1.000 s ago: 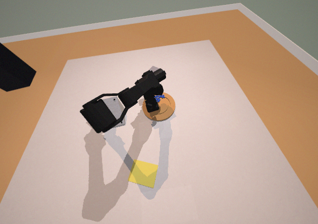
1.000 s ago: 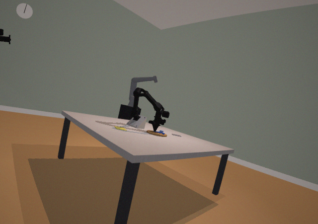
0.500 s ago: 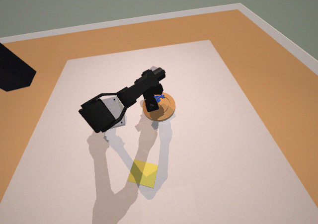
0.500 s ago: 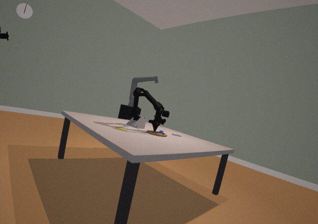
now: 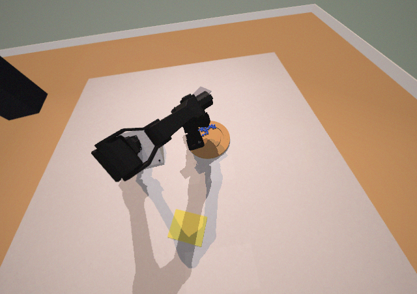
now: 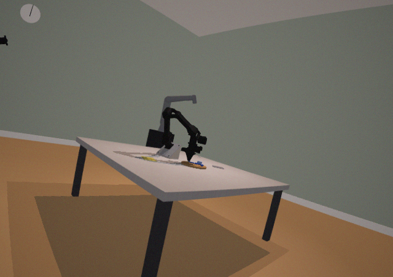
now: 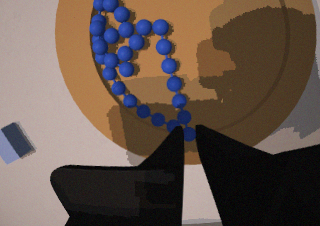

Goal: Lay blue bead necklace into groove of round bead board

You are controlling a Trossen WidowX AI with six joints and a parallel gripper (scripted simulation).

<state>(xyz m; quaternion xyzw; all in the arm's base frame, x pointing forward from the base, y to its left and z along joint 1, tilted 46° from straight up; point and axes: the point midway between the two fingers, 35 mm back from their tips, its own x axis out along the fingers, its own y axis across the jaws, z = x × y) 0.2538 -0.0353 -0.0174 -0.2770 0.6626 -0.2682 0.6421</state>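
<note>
The round orange-brown bead board (image 5: 223,146) (image 6: 197,165) (image 7: 75,41) lies flat on the table, with a thin circular groove (image 7: 288,36). The blue bead necklace (image 5: 206,129) (image 6: 199,163) (image 7: 169,65) lies on the board in a bunched, narrow loop. In the wrist view, its left strand runs near the groove's left side and curves down to my fingertips. Other beads are crowded inside the ring at upper left. My gripper (image 6: 190,160) (image 7: 188,132) points down at the board's near edge, shut on a bead at the loop's lower end. In the top view the arm hides the fingertips.
A yellow square (image 5: 182,216) (image 6: 148,158) lies on the table away from the board. A small pale flat piece (image 5: 202,89) (image 6: 218,166) lies beyond the board. A small blue-grey block (image 7: 17,140) shows at the wrist view's left.
</note>
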